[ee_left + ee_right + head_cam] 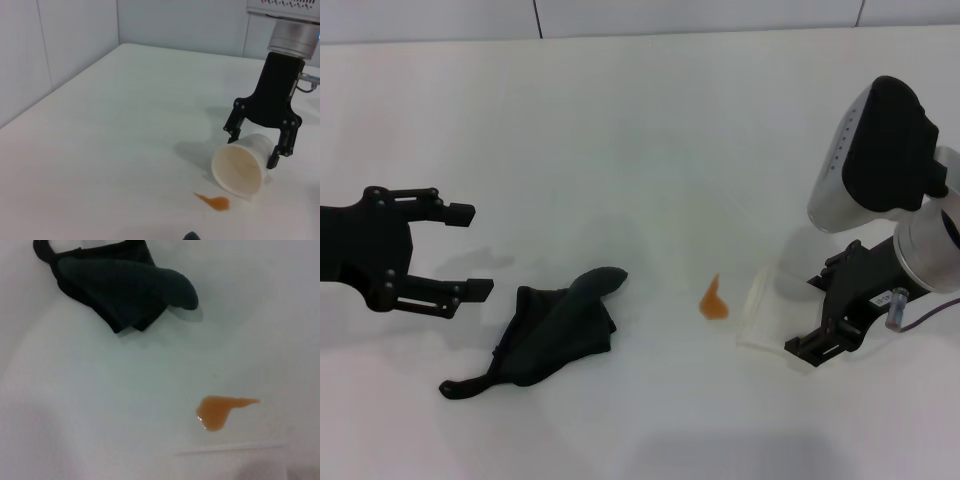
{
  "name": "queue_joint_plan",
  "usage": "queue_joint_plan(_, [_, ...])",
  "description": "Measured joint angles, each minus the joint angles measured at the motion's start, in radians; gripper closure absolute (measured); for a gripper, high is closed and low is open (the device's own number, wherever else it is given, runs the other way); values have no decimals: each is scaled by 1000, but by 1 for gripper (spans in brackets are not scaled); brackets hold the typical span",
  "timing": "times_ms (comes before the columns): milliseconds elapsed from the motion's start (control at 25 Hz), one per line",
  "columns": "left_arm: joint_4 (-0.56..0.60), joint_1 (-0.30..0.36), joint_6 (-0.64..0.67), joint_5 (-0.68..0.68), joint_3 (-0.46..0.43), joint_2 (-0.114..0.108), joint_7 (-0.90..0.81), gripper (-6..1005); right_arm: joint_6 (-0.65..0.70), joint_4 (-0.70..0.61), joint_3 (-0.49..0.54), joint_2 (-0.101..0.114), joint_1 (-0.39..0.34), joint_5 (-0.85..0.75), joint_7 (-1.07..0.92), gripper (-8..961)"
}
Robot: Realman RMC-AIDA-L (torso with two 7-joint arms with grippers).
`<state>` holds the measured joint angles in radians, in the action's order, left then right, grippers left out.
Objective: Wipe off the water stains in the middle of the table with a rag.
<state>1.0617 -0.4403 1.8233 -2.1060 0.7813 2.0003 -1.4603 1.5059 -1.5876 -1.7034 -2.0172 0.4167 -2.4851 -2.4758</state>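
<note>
Head view: the white counter [640, 120] carries three things in a rough row across its near half. On the left lies the rag [555, 330], a dark green-black cloth crumpled in folds, with a thin tail trailing toward the near left. To its right, apart from it, sits the water stains blot [714, 302], a small orange teardrop with its point toward the far side. Just right of the blot lies a white cup [765, 315], tipped on its side with its mouth facing the stain.

The left claw [467, 250] hangs to the left of the rag, wide open and holding nothing, its fingers pointing right.

The right claw [815, 315] is over the cup at the right. In the left wrist view its two fingers [234, 131] straddle the cup's [239, 169] base end, spread about as wide as the cup; whether they press on it I cannot tell.

In the right wrist view the rag [125, 290] and the stain [216, 411] lie well apart.
</note>
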Motion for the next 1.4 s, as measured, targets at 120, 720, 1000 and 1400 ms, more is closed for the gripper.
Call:
queue_joint_plan(120, [0,-1,-1,0,-1,0,0,108,0,0,2,0,-1,0,0,186])
queue_joint_plan(720, [0,2,-1,0,-1,0,5,109,10,-40,76,3,-12,9,7,233])
queue_joint_plan(1000, [-2,5,-2,0,-2,0,14,109,-5,-84,261,5,-85,103,125,233])
queue_joint_plan(1400, [-3,-1,-6,3,-4,4,7,107,-114,179,495,8,-183,510,526,231])
